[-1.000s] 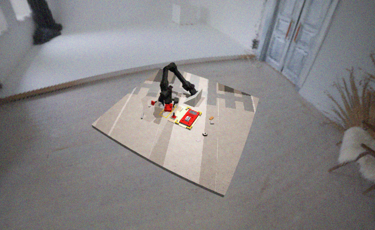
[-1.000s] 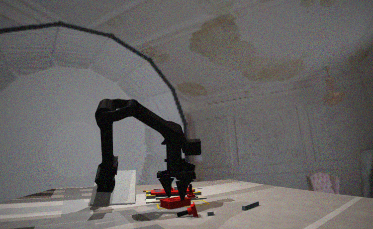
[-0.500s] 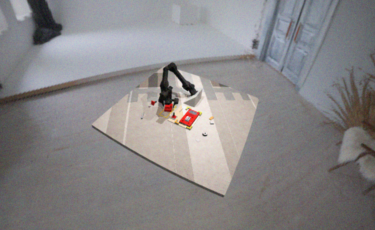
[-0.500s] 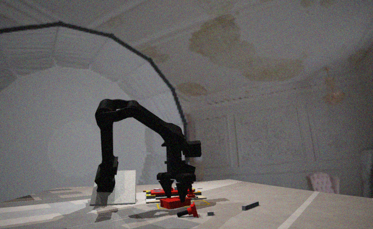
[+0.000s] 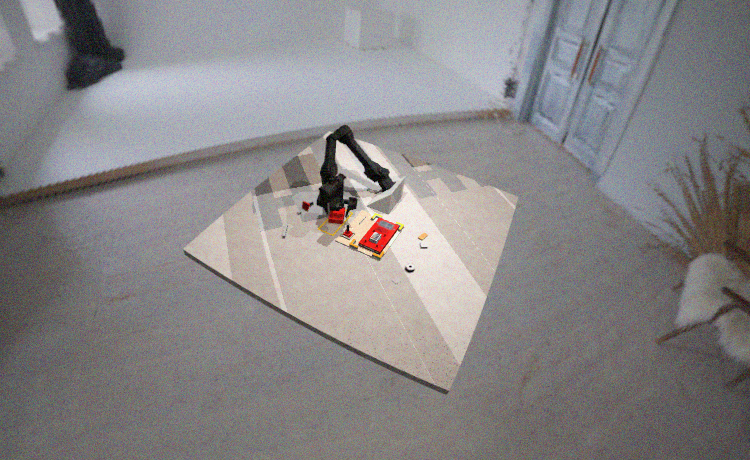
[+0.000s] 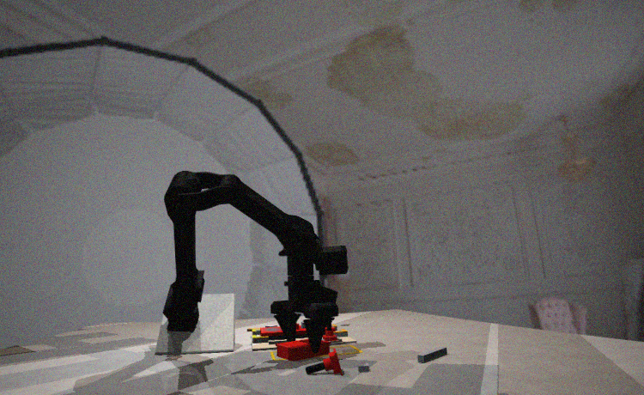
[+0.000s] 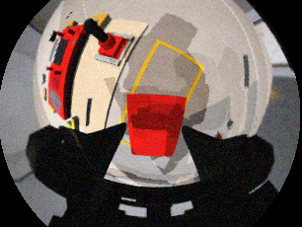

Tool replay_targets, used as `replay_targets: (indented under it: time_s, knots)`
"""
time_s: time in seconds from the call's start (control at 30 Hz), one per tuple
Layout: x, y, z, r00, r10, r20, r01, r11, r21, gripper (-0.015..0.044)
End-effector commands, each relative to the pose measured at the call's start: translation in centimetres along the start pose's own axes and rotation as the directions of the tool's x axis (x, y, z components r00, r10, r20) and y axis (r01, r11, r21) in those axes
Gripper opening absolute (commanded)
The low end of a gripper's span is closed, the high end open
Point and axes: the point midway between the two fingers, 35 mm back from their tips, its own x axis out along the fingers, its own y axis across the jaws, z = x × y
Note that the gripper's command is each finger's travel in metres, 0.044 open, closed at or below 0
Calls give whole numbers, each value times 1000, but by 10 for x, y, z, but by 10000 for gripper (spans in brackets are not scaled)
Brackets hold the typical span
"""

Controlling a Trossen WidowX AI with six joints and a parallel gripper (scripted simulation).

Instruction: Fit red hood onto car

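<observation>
The red hood (image 5: 336,216) (image 6: 296,350) (image 7: 157,143) lies on the table, flat roof up, partly over the yellow outline. My gripper (image 6: 303,344) (image 7: 154,127) points down at the hood with its fingers open. One finger stands on each side of the hood, near its sides; whether they touch it I cannot tell. The red chassis (image 5: 388,229) (image 7: 59,84) sits in its jig, beyond the hood in the exterior view. The grey engine block (image 5: 375,237) is on its deck. The pegs are too small to make out clearly.
A red piece with a black upright handle (image 5: 348,232) (image 7: 114,49) stands on the jig's pale board (image 7: 91,91). Another red and black piece (image 5: 307,205) (image 6: 333,362) lies near the gripper. A grey bar (image 5: 285,230) (image 6: 432,355), a wheel (image 5: 409,267) and an orange block (image 5: 422,236) lie around.
</observation>
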Motion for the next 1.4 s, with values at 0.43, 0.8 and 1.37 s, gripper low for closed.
replay_targets:
  time_s: [0.43,0.8,1.37]
  knots:
    - [0,0,0,1000,0,0,0,1000,-1,222]
    - [-23,0,0,1000,2,1,-2,1000,-1,0]
    - [-82,1,1,1000,5,1,-5,1000,-2,0]
